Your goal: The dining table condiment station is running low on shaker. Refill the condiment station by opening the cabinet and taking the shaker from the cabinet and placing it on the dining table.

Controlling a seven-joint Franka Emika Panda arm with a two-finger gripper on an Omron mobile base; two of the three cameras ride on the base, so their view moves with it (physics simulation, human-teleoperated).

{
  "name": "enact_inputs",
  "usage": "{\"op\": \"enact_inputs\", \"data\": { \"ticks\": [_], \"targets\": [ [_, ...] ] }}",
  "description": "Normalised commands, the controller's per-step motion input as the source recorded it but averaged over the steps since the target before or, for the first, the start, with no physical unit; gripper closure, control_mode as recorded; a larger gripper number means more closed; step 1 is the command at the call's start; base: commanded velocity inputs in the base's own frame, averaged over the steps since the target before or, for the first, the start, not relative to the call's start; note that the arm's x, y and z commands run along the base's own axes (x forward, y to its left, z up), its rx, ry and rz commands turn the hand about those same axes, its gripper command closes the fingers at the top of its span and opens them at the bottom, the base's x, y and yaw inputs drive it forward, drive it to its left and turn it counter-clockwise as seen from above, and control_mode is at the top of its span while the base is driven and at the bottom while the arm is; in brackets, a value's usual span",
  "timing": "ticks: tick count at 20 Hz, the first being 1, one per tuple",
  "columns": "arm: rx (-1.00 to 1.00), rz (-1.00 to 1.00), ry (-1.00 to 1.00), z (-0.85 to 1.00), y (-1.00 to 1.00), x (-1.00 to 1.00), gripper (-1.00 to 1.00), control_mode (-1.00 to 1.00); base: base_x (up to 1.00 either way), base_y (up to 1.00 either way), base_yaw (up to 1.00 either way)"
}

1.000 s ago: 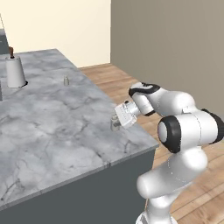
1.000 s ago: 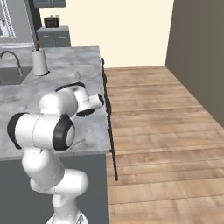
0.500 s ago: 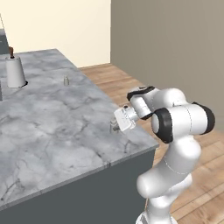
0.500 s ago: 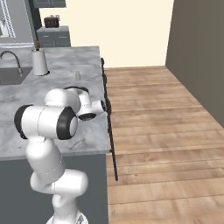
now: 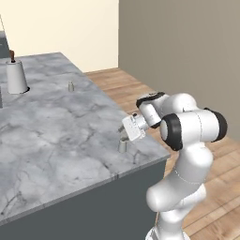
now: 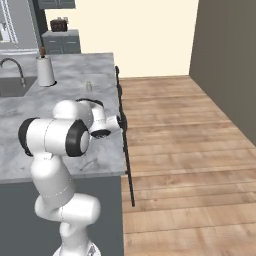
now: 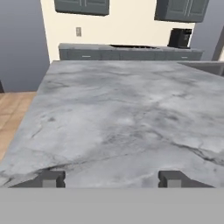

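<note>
The shaker point(image 5: 123, 146) stands upright on the dining table point(image 5: 56, 126), close to the marble top's near right corner and just inside its right edge. The claw point(image 5: 124, 136) hangs just above and beside it, and whether they touch cannot be told. In the hand view the two fingertips point(image 7: 51, 179) stand wide apart with bare marble between them, clamped on nothing.

The bench has wide open marble to the left of and beyond the shaker. Past its right edge lies clear wooden floor point(image 6: 190, 150) (a dark stool frame point(image 6: 125, 145) stands against that side in the right base view).

Farther back on the bench stand a second small shaker point(image 5: 71, 86) and a white cone-shaped container point(image 5: 16, 76) with a brown top, both well apart from the claw. A sink faucet point(image 6: 15, 67) rises at the far left in the right base view.
</note>
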Motion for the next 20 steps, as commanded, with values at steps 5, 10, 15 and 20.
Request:
{"op": "enact_inputs", "data": {
  "ticks": [5, 10, 15, 20],
  "targets": [
    [0.0, 0.0, -0.03, 0.39, 0.0, -0.06, -1.0, -1.0, 0.0, 0.0, 0.0],
    [0.0, -0.05, -0.02, 0.99, 0.0, -0.59, -1.0, -1.0, 0.0, 0.0, 0.0],
    [0.0, -0.11, -0.03, 1.0, -0.15, -1.0, -1.0, -1.0, 0.0, 0.0, 0.0],
    [0.0, -0.13, -0.06, 1.0, -0.27, -1.0, -1.0, -1.0, 0.0, 0.0, 0.0]
  ]
}}
